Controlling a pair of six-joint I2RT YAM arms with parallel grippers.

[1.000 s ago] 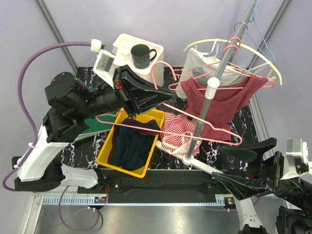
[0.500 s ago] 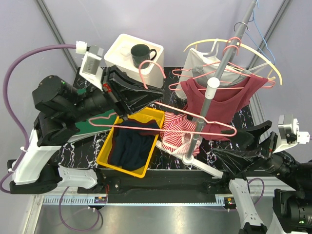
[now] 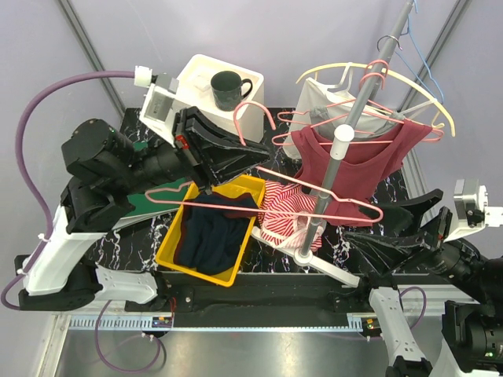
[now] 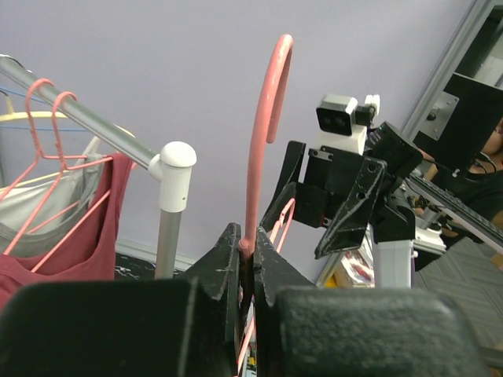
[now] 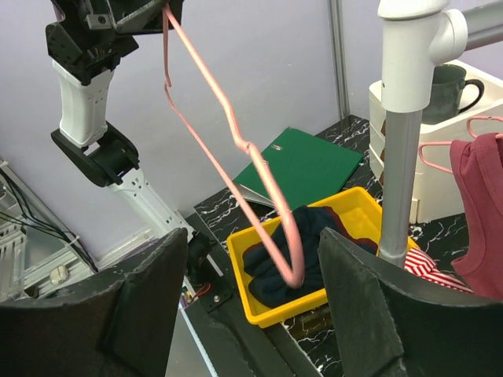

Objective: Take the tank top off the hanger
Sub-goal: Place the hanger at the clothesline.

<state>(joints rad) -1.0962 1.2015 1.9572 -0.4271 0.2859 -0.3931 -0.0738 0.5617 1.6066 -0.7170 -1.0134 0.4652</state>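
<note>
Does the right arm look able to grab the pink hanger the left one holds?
Probably yes: the right gripper is open, and the low end of the pink hanger hangs between its fingers, the rack pole off to one side.

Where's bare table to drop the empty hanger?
Bare table left of the yellow bin, nearer than the green folder; a narrow strip right of the maroon tank top. Crowded in the middle: bin, striped top, rack pole.

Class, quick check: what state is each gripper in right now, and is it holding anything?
Left gripper: closed on the pink hanger, below its hook.
Right gripper: open, gripping nothing.
</note>
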